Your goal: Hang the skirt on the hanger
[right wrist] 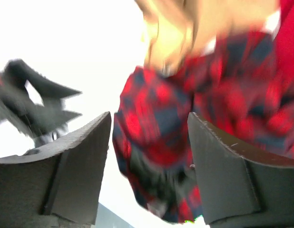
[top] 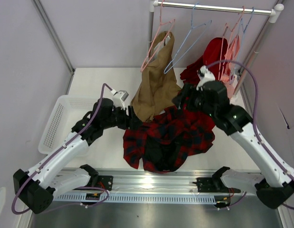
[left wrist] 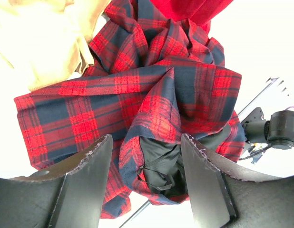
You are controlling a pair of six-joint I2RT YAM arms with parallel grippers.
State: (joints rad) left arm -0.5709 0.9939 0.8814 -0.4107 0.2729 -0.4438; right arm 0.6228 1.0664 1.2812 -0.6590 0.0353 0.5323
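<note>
While both tools sit open over it, the skirt is only a crumpled heap on the desk betw. the two arms, its near edge reaching the desk's front. The left tool has jaws wide apart, w/ plaid folds and a dark lining bunched beyond the gap and nothing pinched. The right tool is likewise spread w/ plaid betw. its fingers (that view is smeared, so detail is poor). The hanger hangs bare on the rail, well behind the heap.

Risks, as I judge them:
- Closing on a thick wad, not the waistband, would lift the skirt as a lump that won't go over the wire.
- The tan garment drapes right down to the skirt's far edge, and the red garment is close too, so a grab there could catch both.
- The thin hanger looks free to swing, so a nudge may twist it or knock it off the rail.
- A pull toward the front could drag the cloth off the desk.
</note>
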